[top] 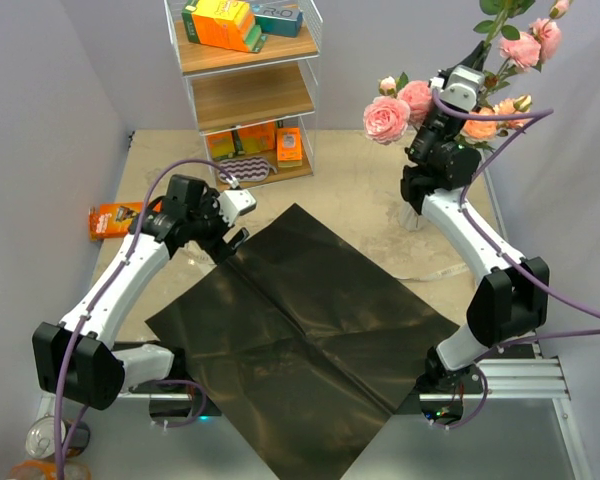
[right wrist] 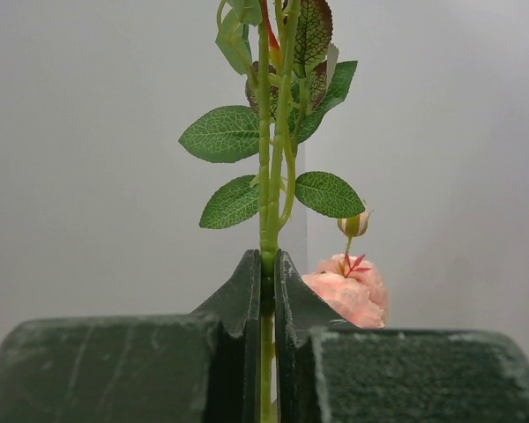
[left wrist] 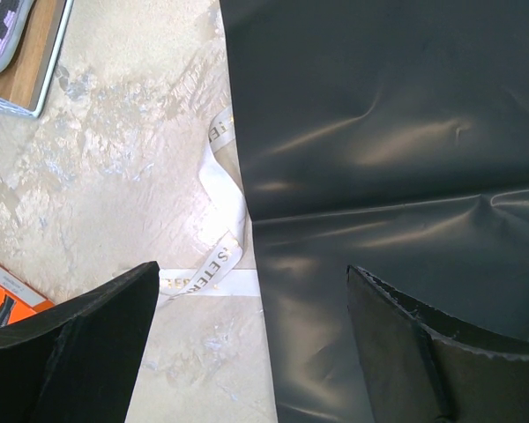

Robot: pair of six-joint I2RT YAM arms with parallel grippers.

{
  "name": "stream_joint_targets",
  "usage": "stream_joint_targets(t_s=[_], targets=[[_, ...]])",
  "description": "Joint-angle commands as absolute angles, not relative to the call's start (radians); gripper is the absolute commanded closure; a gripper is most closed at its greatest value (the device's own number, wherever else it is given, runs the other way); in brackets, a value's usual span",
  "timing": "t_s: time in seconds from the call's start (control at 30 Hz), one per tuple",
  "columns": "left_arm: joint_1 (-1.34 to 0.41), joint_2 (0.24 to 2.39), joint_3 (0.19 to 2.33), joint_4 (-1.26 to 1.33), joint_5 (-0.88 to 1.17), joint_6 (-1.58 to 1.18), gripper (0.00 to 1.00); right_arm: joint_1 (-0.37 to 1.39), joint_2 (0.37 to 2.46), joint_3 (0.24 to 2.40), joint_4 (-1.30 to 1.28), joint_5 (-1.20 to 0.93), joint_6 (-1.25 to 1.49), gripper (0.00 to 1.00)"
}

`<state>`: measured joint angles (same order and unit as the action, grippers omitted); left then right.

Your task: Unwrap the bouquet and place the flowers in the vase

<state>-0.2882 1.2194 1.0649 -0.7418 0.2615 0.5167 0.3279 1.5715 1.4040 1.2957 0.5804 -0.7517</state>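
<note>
I am pinching the flowers (top: 400,105) by their thin stems in my tightly closed right hand (right wrist: 266,264), at two o'clock above the vase (top: 413,219), my left hand (left wrist: 247,352) idling wide open and empty; the heavy heads risk swinging the stems past its narrow mouth.

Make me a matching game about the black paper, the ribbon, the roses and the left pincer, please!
1 black paper
2 ribbon
3 roses
4 left pincer

a held up by the shut right pincer
b spread flat on the table
c open, holding nothing
d lying along the paper's edge

Pairs: 1-b, 2-d, 3-a, 4-c
</note>
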Motion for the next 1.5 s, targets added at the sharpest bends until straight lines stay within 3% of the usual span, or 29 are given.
stream_joint_targets(t_s=[0.0, 0.3, 0.4, 0.6, 0.87, 1.0, 1.17, 1.23, 1.47], targets=[[-0.281, 1.223, 1.115, -0.742, 0.273, 0.52, 0.09, 0.324, 1.565, 1.39, 1.465, 0.574, -0.741, 1.0], [-0.275, 1.21, 1.115, -0.752, 0.267, 0.522, 0.09, 0.325, 1.542, 1.359, 1.335, 0.664, -0.666, 1.0], [-0.275, 1.21, 1.112, -0.746, 0.271, 0.52, 0.1, 0.327, 1.484, 1.319, 1.225, 0.683, -0.589, 0.56], [-0.275, 1.201, 1.13, -0.75, 0.29, 0.503, 0.1, 0.336, 1.408, 1.296, 1.041, 0.692, -0.517, 0.32], [-0.275, 1.166, 1.143, -0.759, 0.305, 0.482, 0.1, 0.394, 1.309, 1.299, 0.778, 0.673, -0.428, 0.23], [-0.275, 1.16, 1.154, -0.756, 0.325, 0.459, 0.1, 0.492, 1.249, 1.267, 0.674, 0.721, -0.423, 0.1], [-0.275, 1.161, 1.177, -0.759, 0.34, 0.433, 0.09, 0.604, 1.189, 1.327, 0.412, 0.952, -0.373, 0.08], [-0.275, 1.158, 1.181, -0.759, 0.347, 0.425, 0.09, 0.637, 1.145, 1.31, 0.361, 0.982, -0.336, 0.01], [-0.275, 1.134, 1.19, -0.772, 0.359, 0.408, 0.09, 0.643, 0.977, 1.351, 0.12, 0.959, -0.216, 0.01]])
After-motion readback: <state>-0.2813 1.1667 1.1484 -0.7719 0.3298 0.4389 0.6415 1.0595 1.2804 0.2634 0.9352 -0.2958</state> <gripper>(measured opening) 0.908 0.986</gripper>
